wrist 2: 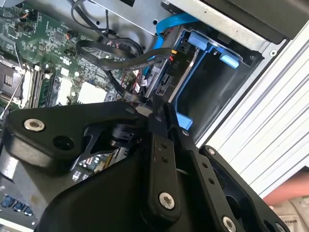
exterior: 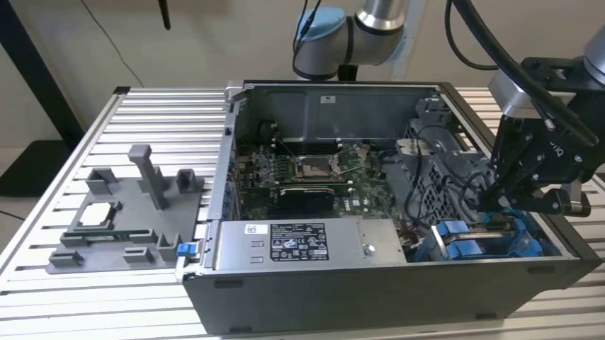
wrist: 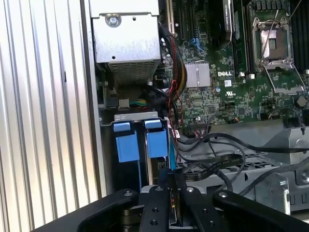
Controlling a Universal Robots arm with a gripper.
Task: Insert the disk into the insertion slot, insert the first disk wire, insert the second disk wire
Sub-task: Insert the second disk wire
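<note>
1. The disk point(wrist 2: 166, 79) stands on edge inside the insertion slot point(exterior: 492, 237), in the lower right of the exterior view; its blue caddy frames it in the second wrist view, so the seating step looks done to me.
2. The slot's blue tabs point(wrist: 140, 142) sit in the lower centre of the first wrist view, at the mouth of the bay, where they would grip a drive pushed down between the rails.
3. A black flat cable point(wrist 2: 120, 53) arcs from the motherboard side toward the drive's connector edge, and a blue cable point(wrist 2: 171, 24) runs along the bay's upper wall. I cannot tell whether either plug is fully home.
4. My gripper point(wrist: 170, 203) hangs directly over the bay, fingers pointing down into it, which I judge suits work at the drive's connector end. My jaws stand close together with only a thin dark gap; something narrow may sit there, but I cannot tell whether they are clenched on anything.
5. The motherboard point(exterior: 312, 177) lies flat in the middle of the case, with the power supply point(exterior: 302, 244) along the case's near wall.
6. The case rests on a slatted counter point(exterior: 142, 113); a grey fixture point(exterior: 123, 227) with a chip sits at the exterior view's left.
</note>
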